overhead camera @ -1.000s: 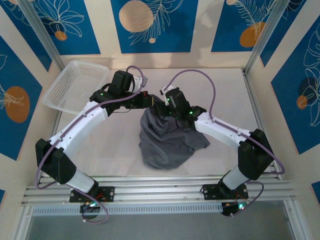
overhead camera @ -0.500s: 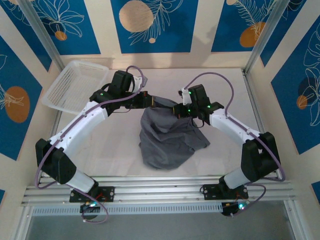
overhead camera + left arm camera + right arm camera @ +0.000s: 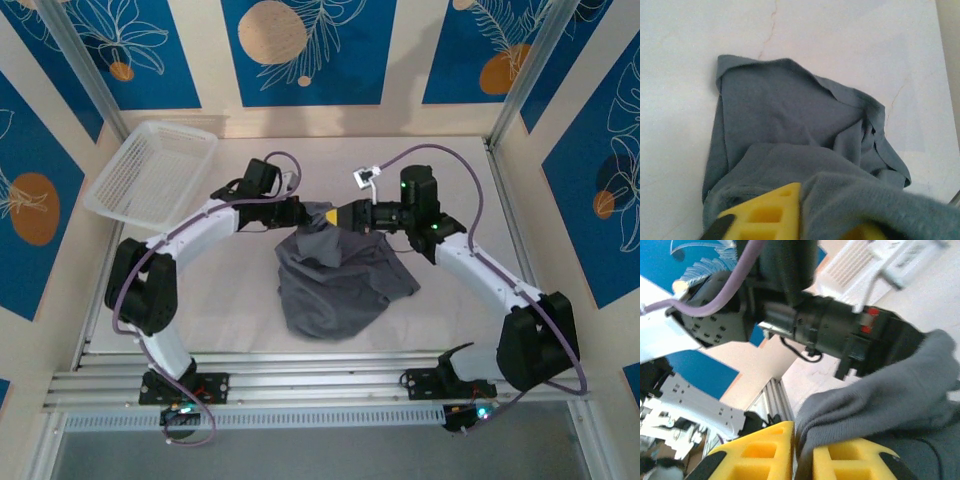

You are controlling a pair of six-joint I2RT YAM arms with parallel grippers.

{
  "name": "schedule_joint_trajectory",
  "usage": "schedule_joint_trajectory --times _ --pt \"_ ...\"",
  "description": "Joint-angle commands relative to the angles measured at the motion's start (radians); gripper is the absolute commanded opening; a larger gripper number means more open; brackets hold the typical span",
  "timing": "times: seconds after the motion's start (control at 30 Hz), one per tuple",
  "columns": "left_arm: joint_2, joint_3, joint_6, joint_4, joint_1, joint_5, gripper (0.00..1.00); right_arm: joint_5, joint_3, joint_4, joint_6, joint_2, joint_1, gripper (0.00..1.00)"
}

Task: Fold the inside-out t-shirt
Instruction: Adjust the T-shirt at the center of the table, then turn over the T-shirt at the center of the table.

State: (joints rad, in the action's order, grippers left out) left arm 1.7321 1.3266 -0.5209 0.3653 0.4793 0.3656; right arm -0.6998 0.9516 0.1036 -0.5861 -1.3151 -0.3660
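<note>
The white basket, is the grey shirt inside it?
No, the t-shirt lies bunched on the table, well apart from the basket.

From above and behind, my top camera looks down on the whole desk. Left wrist view faces down, right wrist sideways; both sit close on the t-shirt

T-shirt at centre: plain slate-grey, no print. Basket at 10 o'clock is seen as white mesh. Table is rendered pale off-white w/ faint veins. Walls at 12 are patterned blue w/ white leaf outlines & orange discs, on cream. Right gripper fingers are coloured yellow; cable purple.
</note>
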Motion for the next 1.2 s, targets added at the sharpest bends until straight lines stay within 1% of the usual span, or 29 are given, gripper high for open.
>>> schedule_joint_trajectory --times 0.0,0.03,0.07,0.1,0.13,0.17,0.2,0.23,0.3,0.4,0.47,0.5,0.53,0.57,0.6,0.63,0.7,0.73,0.8,0.87,0.93,1.0,1.03,1.07,1.1,1.17 --pt "-0.086 -0.046 -0.019 -0.063 -0.038 0.015 0.15 0.137 -0.06 -0.044 -0.05 0.049 0.105 0.19" --pt "-0.11 -0.065 -0.036 -0.092 -0.05 0.042 0.13 0.21 -0.081 -0.085 -0.067 0.059 0.158 0.22" --pt "-0.131 -0.08 -0.059 -0.128 -0.059 0.08 0.11 0.266 -0.093 -0.131 -0.086 0.06 0.211 0.28" --pt "-0.153 -0.097 -0.094 -0.194 -0.066 0.148 0.07 0.3 -0.105 -0.176 -0.114 0.056 0.278 0.29" --pt "-0.171 -0.11 -0.144 -0.274 -0.07 0.221 0.06 0.294 -0.116 -0.204 -0.148 0.046 0.343 0.3" --pt "-0.177 -0.113 -0.189 -0.34 -0.068 0.277 0.05 0.265 -0.123 -0.212 -0.173 0.037 0.387 0.31" --pt "-0.176 -0.104 -0.236 -0.405 -0.063 0.337 0.06 0.236 -0.126 -0.221 -0.189 0.034 0.416 0.34" --pt "-0.168 -0.084 -0.275 -0.432 -0.055 0.379 0.06 0.226 -0.121 -0.243 -0.188 0.036 0.422 0.35" --pt "-0.148 -0.031 -0.28 -0.414 -0.031 0.413 0.09 0.262 -0.103 -0.286 -0.15 0.058 0.383 0.36" --pt "-0.111 0.053 -0.213 -0.343 0.033 0.383 0.1 0.366 -0.069 -0.348 -0.07 0.098 0.283 0.38" --pt "-0.068 0.101 -0.221 -0.358 0.092 0.371 0.13 0.421 -0.064 -0.343 -0.043 0.124 0.224 0.38" --pt "-0.034 0.131 -0.233 -0.379 0.129 0.378 0.17 0.45 -0.069 -0.328 -0.028 0.138 0.198 0.39" --pt "-0.001 0.17 -0.231 -0.379 0.168 0.384 0.26 0.485 -0.076 -0.314 -0.014 0.154 0.178 0.4" --pt "0.02 0.201 -0.211 -0.354 0.193 0.371 0.34 0.518 -0.083 -0.305 -0.006 0.168 0.166 0.4" --pt "0.03 0.224 -0.18 -0.318 0.211 0.331 0.45 0.55 -0.095 -0.293 -0.003 0.189 0.159 0.41" --pt "0.02 0.219 -0.151 -0.305 0.216 0.283 0.56 0.575 -0.109 -0.284 -0.006 0.214 0.159 0.44" --pt "-0.039 0.16 -0.11 -0.323 0.202 0.203 0.75 0.618 -0.135 -0.28 -0.006 0.271 0.159 0.47" --pt "-0.086 0.125 -0.073 -0.318 0.192 0.157 0.78 0.641 -0.152 -0.277 -0.004 0.307 0.157 0.48" --pt "-0.181 0.065 0.006 -0.275 0.178 0.051 0.85 0.656 -0.196 -0.245 0.003 0.37 0.144 0.55" --pt "-0.286 -0.001 0.085 -0.217 0.173 -0.079 0.86 0.646 -0.232 -0.212 0.038 0.403 0.108 0.6" --pt "-0.401 -0.087 0.132 -0.144 0.169 -0.25 0.86 0.672 -0.218 -0.24 0.1 0.389 0.032 0.65" --pt "-0.484 -0.159 0.118 -0.043 0.157 -0.421 0.86 0.717 -0.169 -0.298 0.152 0.335 -0.066 0.68" --pt "-0.514 -0.194 0.089 0.017 0.136 -0.471 0.85 0.726 -0.138 -0.321 0.173 0.292 -0.121 0.69" --pt "-0.532 -0.224 0.055 0.061 0.107 -0.477 0.84 0.727 -0.111 -0.341 0.185 0.247 -0.173 0.7" --pt "-0.551 -0.267 0.015 0.097 0.068 -0.45 0.82 0.739 -0.073 -0.374 0.193 0.186 -0.234 0.79" --pt "-0.599 -0.367 -0.052 0.105 -0.007 -0.38 0.81 0.788 0.027 -0.466 0.187 0.039 -0.35 0.83"
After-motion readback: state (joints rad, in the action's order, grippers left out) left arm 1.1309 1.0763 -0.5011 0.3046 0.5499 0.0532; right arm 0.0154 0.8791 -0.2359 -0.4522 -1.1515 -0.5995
